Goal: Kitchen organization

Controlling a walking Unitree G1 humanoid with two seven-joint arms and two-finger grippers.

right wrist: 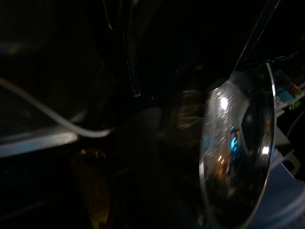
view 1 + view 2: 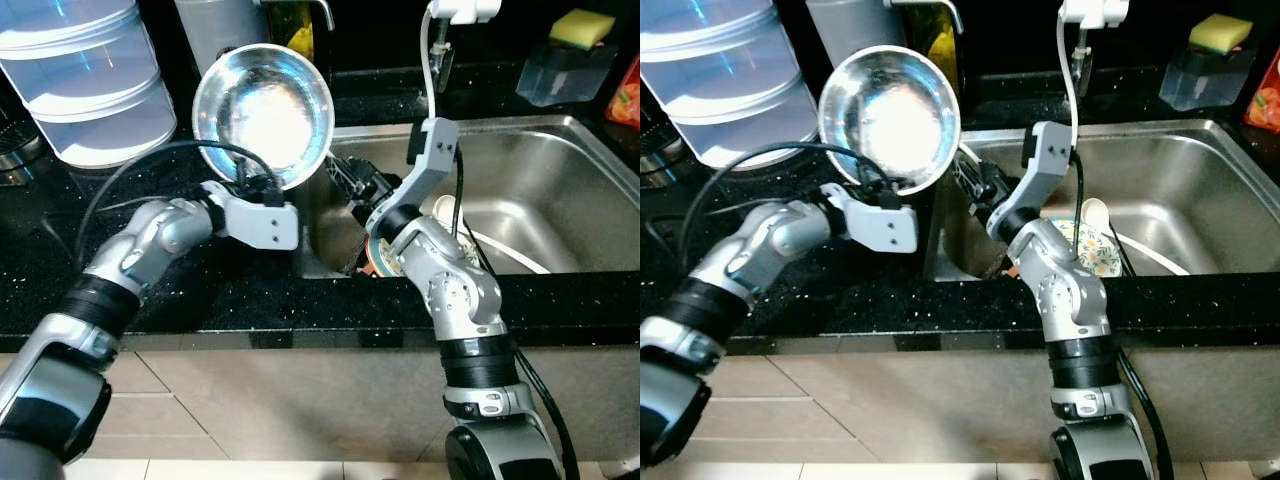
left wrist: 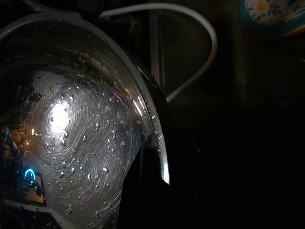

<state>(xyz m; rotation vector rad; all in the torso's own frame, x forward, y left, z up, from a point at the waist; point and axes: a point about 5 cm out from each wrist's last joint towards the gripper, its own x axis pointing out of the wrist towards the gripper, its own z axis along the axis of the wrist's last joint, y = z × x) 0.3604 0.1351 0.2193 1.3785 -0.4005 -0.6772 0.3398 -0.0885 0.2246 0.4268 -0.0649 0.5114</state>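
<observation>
Over the sink's (image 2: 560, 130) left edge, left gripper (image 2: 255, 185) gripping wet steel bowl (image 2: 263, 112) (tilted), basin open rightward.

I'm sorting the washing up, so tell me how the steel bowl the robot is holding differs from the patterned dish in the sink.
The steel bowl is plain shiny metal; the patterned dish is pale with a floral print. The bowl is held up on edge by the left gripper, above the counter beside the sink; the dish lies low inside the sink. The bowl looks larger and shows whole; the dish is partly hidden by the right arm. Both are round.

left arm (image 2: 150, 240) raised, right arm (image 2: 440, 270) bent inward
</observation>
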